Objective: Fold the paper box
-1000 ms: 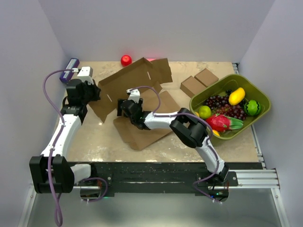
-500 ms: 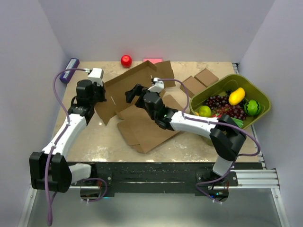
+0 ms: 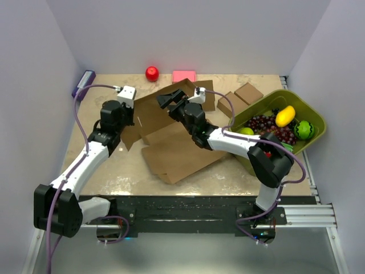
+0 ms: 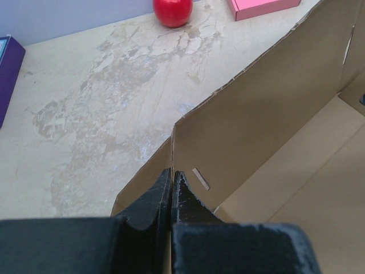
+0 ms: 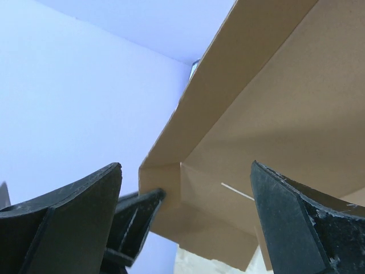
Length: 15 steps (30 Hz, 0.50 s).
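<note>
Overhead, caught mid-fold on the counter [image 3: 131,174]: paper box [image 3: 177,151] with base flat and back wall tilted up, pinched at its left corner by the left hand [image 3: 126,117], with the right hand [image 3: 169,103] spread wide and empty near the wall's top edge. From the left wrist, clamped shut on the cardboard edge. From the right wrist, gaping beneath the raised panel. Likely next: pushing that wall upright
</note>
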### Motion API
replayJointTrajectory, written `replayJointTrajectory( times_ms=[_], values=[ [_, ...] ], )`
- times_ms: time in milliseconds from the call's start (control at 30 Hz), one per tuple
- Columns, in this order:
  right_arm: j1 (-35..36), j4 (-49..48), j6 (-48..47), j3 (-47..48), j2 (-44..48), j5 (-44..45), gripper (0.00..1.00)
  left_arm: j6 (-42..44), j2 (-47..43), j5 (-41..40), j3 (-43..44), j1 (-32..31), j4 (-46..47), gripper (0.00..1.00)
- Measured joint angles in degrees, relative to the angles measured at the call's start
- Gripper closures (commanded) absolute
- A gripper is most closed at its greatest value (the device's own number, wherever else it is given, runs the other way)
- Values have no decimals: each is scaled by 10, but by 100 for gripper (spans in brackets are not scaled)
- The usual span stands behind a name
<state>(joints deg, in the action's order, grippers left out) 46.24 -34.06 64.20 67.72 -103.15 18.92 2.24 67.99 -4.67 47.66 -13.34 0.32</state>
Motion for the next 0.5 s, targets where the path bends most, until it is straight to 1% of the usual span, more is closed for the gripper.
replayJointTrajectory(
  times_ms=[300, 500],
  values=[
    [-48, -43, 30, -5, -14, -7, 4, 30, 0, -34, -5, -51, 7, 100],
    [-59, -17, 39, -3, -17, 11, 7, 42, -1, -54, -7, -75, 11, 100]
  ],
)
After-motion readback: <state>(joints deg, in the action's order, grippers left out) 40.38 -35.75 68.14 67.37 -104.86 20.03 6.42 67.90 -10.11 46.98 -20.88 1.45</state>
